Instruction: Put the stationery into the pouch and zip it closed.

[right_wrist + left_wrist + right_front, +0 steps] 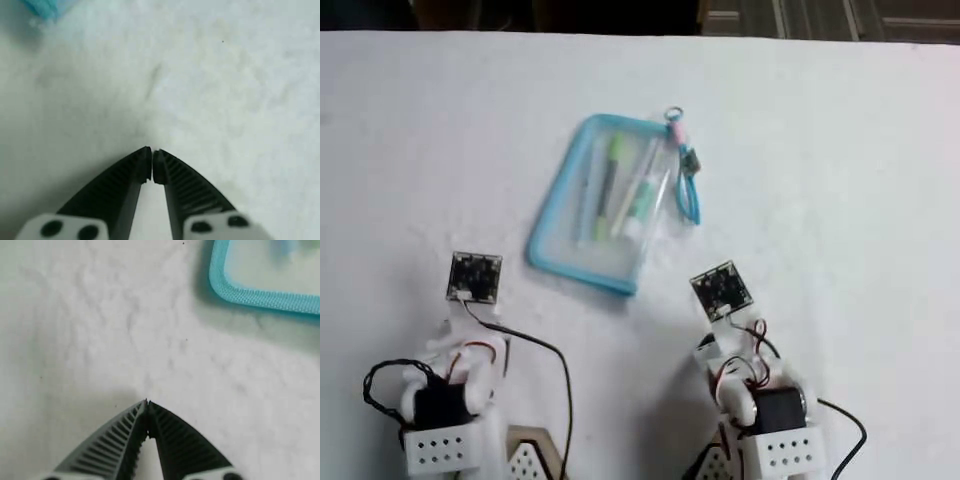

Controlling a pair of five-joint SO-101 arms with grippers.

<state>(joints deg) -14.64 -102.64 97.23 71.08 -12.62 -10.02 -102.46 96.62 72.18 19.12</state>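
Note:
A clear pouch [603, 200] with a light-blue border lies tilted in the middle of the white table. Several pens and markers [620, 190] rest inside it. A pink zipper pull with a ring [673, 125] sits at the pouch's far right corner, and a blue strap [688, 190] trails beside it. My left gripper [147, 405] is shut and holds nothing, near the pouch's blue corner [225, 287]. My right gripper [152, 154] is shut and holds nothing over bare table, with a bit of the pouch's blue edge [42, 7] farther off. Both arms sit at the near edge, the left arm [455, 380] and the right arm [750, 370].
The white table [840, 150] stretches wide on every side of the pouch. Black cables [560, 370] loop beside the arm bases at the front edge. A dark floor lies beyond the table's far edge.

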